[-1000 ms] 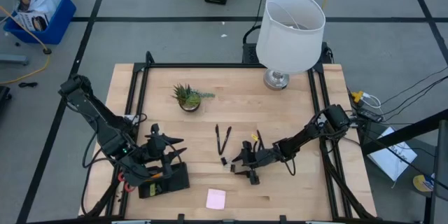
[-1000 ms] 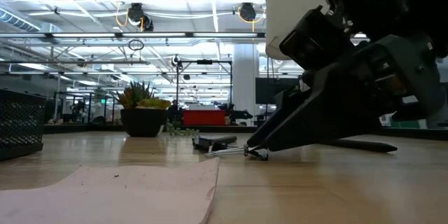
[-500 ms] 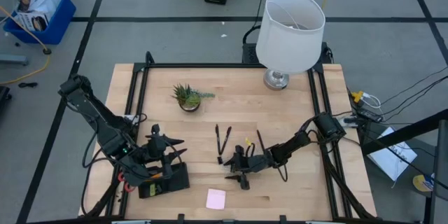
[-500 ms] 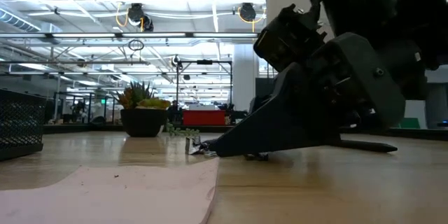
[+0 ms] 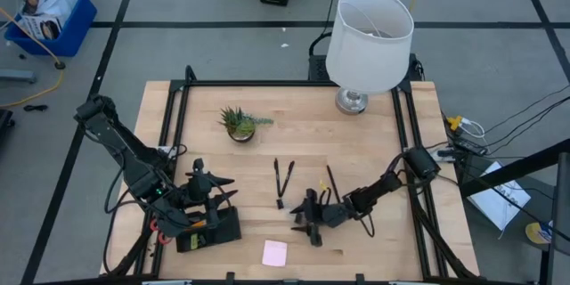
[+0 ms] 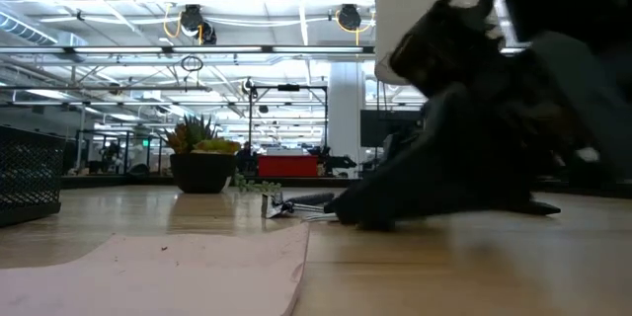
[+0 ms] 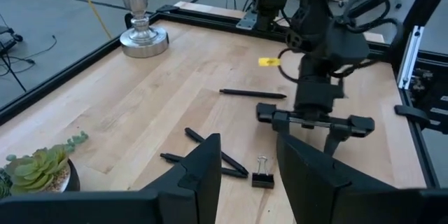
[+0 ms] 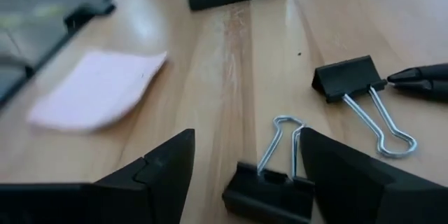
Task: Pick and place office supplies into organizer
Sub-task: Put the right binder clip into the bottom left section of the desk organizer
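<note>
The right claw lies low on the counter, fingers spread wide and holding nothing. Directly ahead of it, between its two fingertips in the right wrist view, sits a clip. The clip's wire handles point away from the claw, so its long axis runs roughly along the claw's line of approach. A short advance would probably bring the fingers to either side of its black body. A second clip lies a little farther off and to one side, its handles angled back toward the claw's side.

The right arm is plainly the nearer one. The left claw waits over the organizer at the counter's near left, its fingers partly open and gripping nothing visible.

The nearer clip is a small black binder clip with a folded body and looped silver handles lying flat. The pink pad lies between clip and organizer, near the front edge.
</note>
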Controlling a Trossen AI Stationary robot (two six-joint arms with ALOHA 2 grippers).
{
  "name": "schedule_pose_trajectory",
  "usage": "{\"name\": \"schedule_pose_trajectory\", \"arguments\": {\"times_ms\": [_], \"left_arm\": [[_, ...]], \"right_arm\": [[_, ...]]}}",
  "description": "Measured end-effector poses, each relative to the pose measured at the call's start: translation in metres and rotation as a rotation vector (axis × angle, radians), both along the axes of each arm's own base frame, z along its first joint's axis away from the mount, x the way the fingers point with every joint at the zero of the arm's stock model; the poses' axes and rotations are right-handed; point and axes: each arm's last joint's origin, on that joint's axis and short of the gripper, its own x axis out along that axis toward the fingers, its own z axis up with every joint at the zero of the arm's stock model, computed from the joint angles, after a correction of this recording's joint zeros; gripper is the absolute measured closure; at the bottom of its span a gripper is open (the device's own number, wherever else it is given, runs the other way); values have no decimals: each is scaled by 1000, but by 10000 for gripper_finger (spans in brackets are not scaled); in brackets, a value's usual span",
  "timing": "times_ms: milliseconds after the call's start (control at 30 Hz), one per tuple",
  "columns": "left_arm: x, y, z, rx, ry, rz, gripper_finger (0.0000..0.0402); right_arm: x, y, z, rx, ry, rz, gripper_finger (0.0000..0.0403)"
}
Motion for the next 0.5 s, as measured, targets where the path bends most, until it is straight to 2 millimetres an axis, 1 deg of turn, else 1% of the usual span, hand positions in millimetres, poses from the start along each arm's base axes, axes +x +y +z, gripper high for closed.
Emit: {"name": "schedule_pose_trajectory", "arguments": {"times_ms": [100, 200, 267, 500], "left_arm": [[0, 0, 0, 0, 0, 0, 259], [0, 0, 0, -2, -1, 2, 261], [0, 0, 0, 0, -3, 4, 263], [0, 0, 0, -1, -4, 5, 265]], "right_arm": [[-6, 7, -1, -129, -22, 19, 154], [-9, 10, -2, -216, -28, 13, 154], [-9, 10, -2, -210, -27, -8, 154], [-5, 3, -1, -96, -28, -93, 154]]}}
